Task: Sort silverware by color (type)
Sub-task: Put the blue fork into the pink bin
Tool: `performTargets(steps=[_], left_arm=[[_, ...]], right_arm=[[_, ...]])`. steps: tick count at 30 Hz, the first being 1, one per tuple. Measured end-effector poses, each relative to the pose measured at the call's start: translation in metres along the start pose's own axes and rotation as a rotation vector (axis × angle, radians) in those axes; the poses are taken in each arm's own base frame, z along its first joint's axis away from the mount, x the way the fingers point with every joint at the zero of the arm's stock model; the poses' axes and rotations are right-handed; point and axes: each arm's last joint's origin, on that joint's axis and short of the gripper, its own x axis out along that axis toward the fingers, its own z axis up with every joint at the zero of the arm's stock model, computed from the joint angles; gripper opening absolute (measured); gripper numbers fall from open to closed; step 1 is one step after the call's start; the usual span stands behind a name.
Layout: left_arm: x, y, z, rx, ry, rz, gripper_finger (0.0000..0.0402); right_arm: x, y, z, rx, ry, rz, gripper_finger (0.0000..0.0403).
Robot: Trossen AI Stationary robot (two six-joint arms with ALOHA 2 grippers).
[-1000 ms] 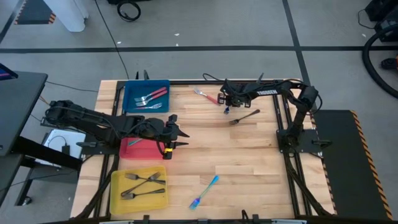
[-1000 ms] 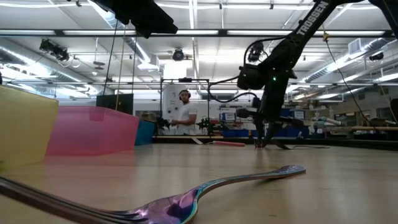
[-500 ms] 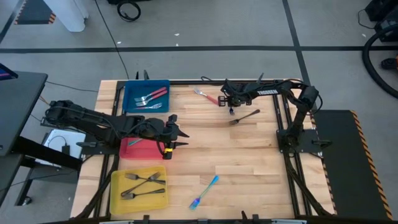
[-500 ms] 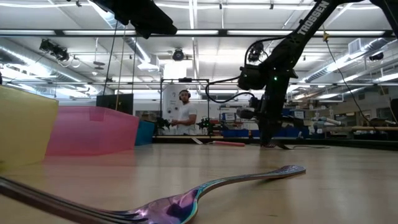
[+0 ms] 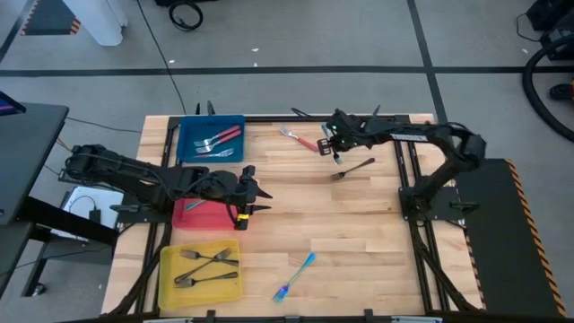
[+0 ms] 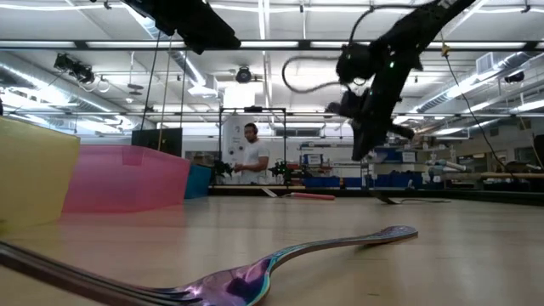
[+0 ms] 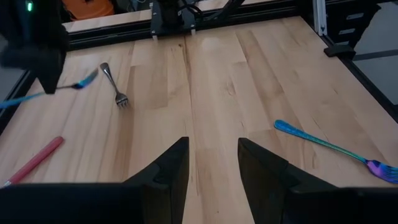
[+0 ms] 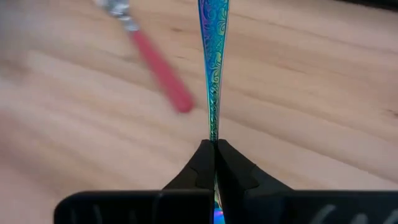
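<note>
My right gripper (image 5: 336, 146) hangs over the far middle of the table, shut on a blue iridescent utensil (image 8: 212, 68). The low view shows that gripper (image 6: 364, 140) well above the wood. A red-handled fork (image 5: 300, 138) lies flat beside it, and a dark grey fork (image 5: 352, 168) lies just nearer. Another blue utensil (image 5: 296, 276) lies by the near edge, large in the low view's foreground (image 6: 280, 263). My left gripper (image 7: 211, 168) is open, level above the wood next to the red tray (image 5: 199, 213), touching nothing. My right gripper pinches the blue utensil between its two fingertips on the narrow stretch of its shaft (image 8: 213, 138), where the patterned handle tapers. The fingers come from above. The utensil is lifted clear and sticks out about level on both sides of the fingers (image 7: 84, 81).
The blue tray (image 5: 186, 135) at far left holds red-handled and other forks. The yellow tray (image 5: 170, 269) at near left holds dark grey forks. A black frame runs along the table's sides. A person stands in the room far behind the table (image 6: 249, 157).
My right gripper has risen from the table with the blue utensil shut in its fingers and has drifted a little toward the right edge. The utensil is now lifted clear. The red-handled fork and the grey fork have stayed where they were.
</note>
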Motion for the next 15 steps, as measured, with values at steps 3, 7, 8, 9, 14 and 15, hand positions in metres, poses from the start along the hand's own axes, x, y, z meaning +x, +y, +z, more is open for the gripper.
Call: performTargets(steps=[3, 7, 8, 9, 14, 15], left_arm=[[0.001, 0.0, 0.0, 0.0, 0.002, 0.0, 0.0137], [0.005, 0.0, -0.001, 0.0, 0.003, 0.003, 0.0137], [0.006, 0.0, 0.0, -0.001, -0.003, 0.011, 0.0137], [0.007, 0.0, -0.002, 0.001, 0.006, 0.021, 0.0137], [0.012, 0.004, 0.001, -0.033, -0.038, 0.04, 0.0137], [0.013, 0.004, 0.002, -0.046, -0.05, 0.044, 0.0137]], right_arm=[[-0.028, 0.01, -0.008, -0.077, -0.036, 0.065, 0.0007], [-0.067, 0.027, -0.026, -0.173, -0.112, 0.18, 0.0007], [-0.077, 0.031, -0.031, -0.195, -0.136, 0.202, 0.0007], [-0.087, 0.034, -0.037, -0.222, -0.162, 0.224, 0.0007], [-0.129, 0.049, -0.069, -0.322, -0.307, 0.29, 0.0007], [-0.135, 0.051, -0.076, -0.341, -0.337, 0.291, 0.0007]])
